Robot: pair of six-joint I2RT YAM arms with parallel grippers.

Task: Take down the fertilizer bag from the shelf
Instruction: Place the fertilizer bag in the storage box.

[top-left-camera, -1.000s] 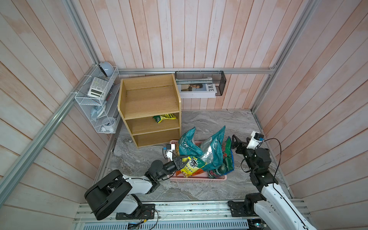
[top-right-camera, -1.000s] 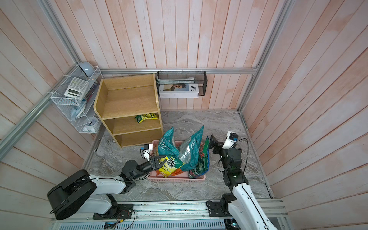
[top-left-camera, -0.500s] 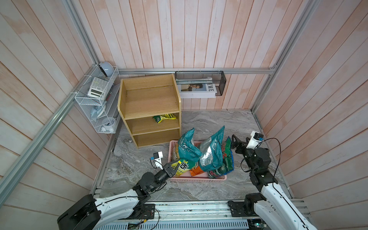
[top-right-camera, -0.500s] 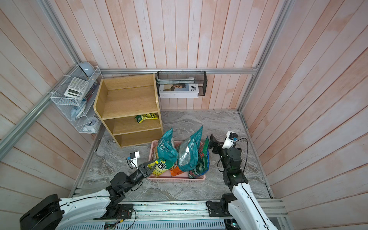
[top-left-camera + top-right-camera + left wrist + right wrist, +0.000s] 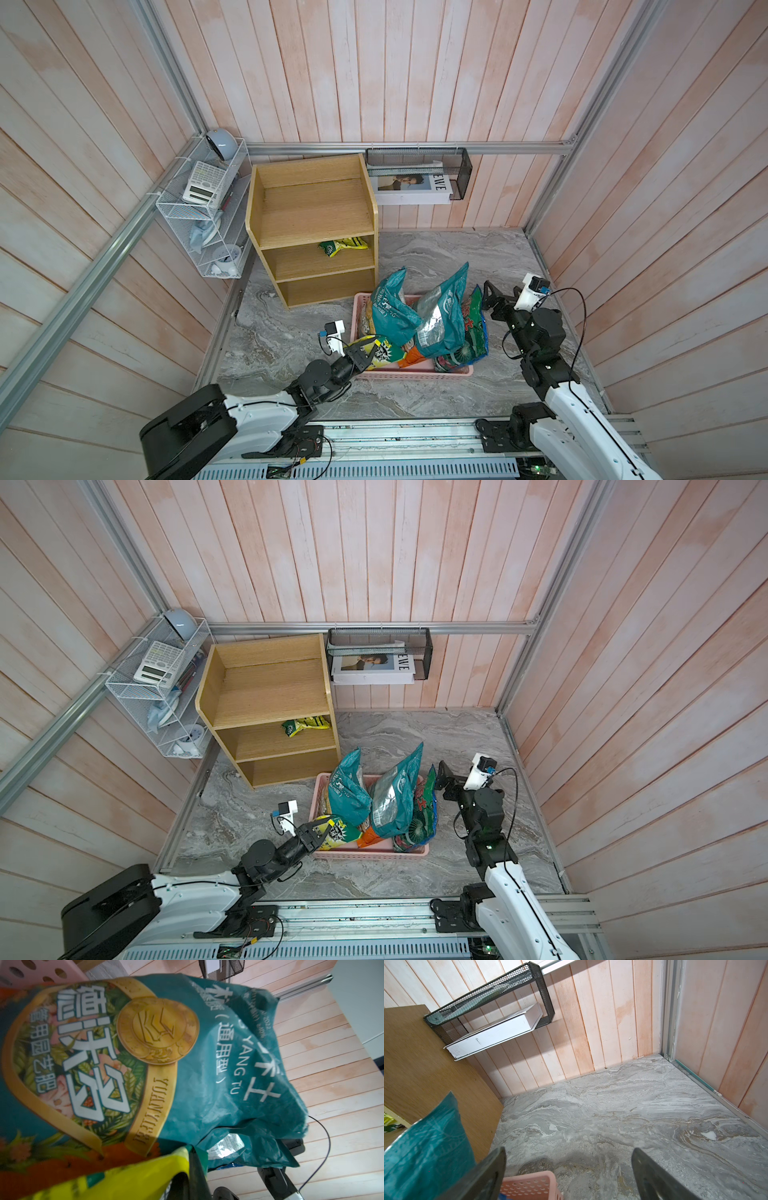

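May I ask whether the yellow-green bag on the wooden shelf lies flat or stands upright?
Flat: the bag lies stretched along the shelf's middle tier.

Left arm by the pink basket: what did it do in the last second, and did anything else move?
The left gripper, shut on the yellow bag throughout, dragged it a little toward the pink basket's near corner on its own side. The open right gripper, the shelf and its green-yellow bag stayed put.
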